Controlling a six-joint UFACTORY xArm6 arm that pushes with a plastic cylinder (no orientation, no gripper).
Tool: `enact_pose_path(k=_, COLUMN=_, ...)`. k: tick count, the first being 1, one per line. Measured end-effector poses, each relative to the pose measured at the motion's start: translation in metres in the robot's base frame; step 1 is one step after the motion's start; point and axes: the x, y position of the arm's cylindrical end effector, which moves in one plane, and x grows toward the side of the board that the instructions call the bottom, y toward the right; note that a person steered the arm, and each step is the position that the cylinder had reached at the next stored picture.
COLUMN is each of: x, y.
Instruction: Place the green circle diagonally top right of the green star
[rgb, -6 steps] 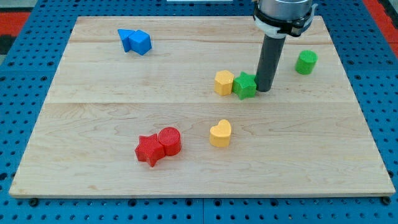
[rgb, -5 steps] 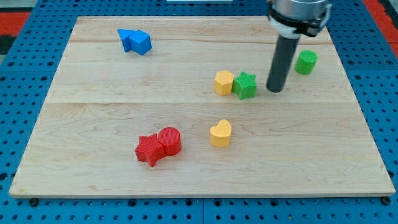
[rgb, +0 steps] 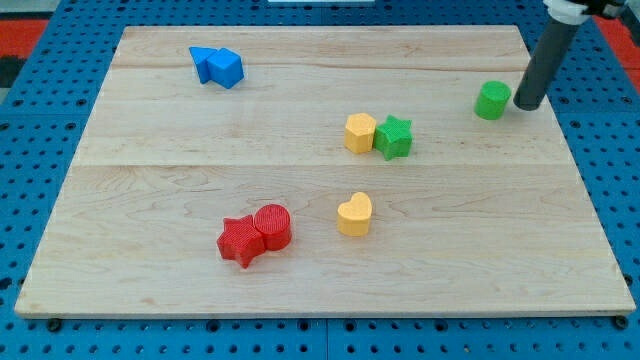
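Note:
The green circle (rgb: 491, 100) stands near the board's right edge, up and to the right of the green star (rgb: 394, 137). The star touches a yellow hexagon (rgb: 360, 132) on its left. My tip (rgb: 526, 104) is just right of the green circle, a small gap away, close to the board's right edge. The rod rises toward the view's top right.
A yellow heart (rgb: 354, 214) lies below the star. A red star (rgb: 239, 241) and red circle (rgb: 273, 226) touch at lower left. Two blue blocks (rgb: 218, 66) sit together at upper left. The wooden board (rgb: 150, 200) rests on a blue pegboard.
My tip has moved from beside the green star's right side across to the right of the green circle. No block has moved.

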Motion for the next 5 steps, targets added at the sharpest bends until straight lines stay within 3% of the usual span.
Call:
enact_pose_path(k=2, x=-0.013, y=-0.026)
enact_pose_path(k=5, x=0.006, y=-0.024)
